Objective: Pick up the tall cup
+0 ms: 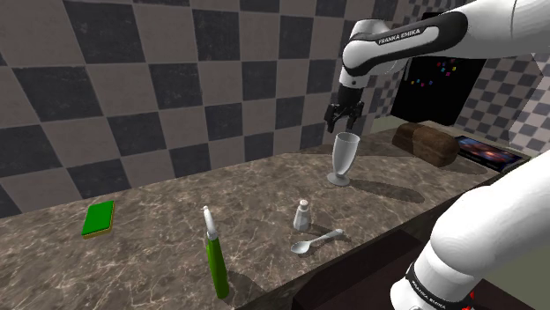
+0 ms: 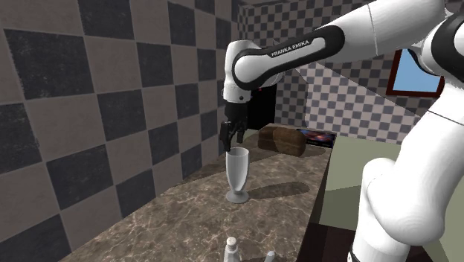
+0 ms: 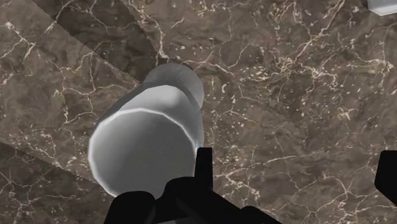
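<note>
Looks like the tall pale-grey footed cup (image 1: 345, 156) stands upright on the dark marble bench (image 1: 159, 220) just under the wide-open jaws, but off beside their gap, not in it.

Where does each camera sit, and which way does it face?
Shoulder view: beside the arm, looking down over the counter toward the checkered wall; arm and gripper show.
Second exterior view: along the counter, facing the cup; arm enters from the right.
Wrist view: on the gripper, looking down at the cup; fingers show.
All share the cup.
</note>
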Action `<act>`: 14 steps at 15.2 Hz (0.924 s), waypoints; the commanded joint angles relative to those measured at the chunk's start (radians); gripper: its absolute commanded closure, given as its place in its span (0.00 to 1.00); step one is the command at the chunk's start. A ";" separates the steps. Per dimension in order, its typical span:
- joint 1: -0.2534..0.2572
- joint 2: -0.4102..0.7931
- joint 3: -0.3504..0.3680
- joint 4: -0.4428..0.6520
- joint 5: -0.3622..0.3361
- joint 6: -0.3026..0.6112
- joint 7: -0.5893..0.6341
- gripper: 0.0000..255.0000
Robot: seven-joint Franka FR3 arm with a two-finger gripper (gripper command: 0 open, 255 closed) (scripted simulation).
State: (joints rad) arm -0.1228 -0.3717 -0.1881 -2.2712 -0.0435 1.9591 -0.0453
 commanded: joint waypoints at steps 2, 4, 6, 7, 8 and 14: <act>-0.015 0.093 -0.030 0.029 -0.007 0.043 -0.026 0.00; -0.026 0.157 -0.051 0.055 -0.008 0.068 -0.046 0.00; -0.034 0.205 -0.065 0.076 -0.007 0.085 -0.060 0.00; -0.034 0.210 -0.065 0.066 -0.006 0.099 -0.061 0.00; -0.034 0.214 -0.066 0.057 -0.006 0.112 -0.061 0.00; -0.035 0.244 -0.069 0.010 0.000 0.188 -0.066 0.00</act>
State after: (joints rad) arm -0.1573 -0.1310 -0.2572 -2.2526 -0.0436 2.1353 -0.1112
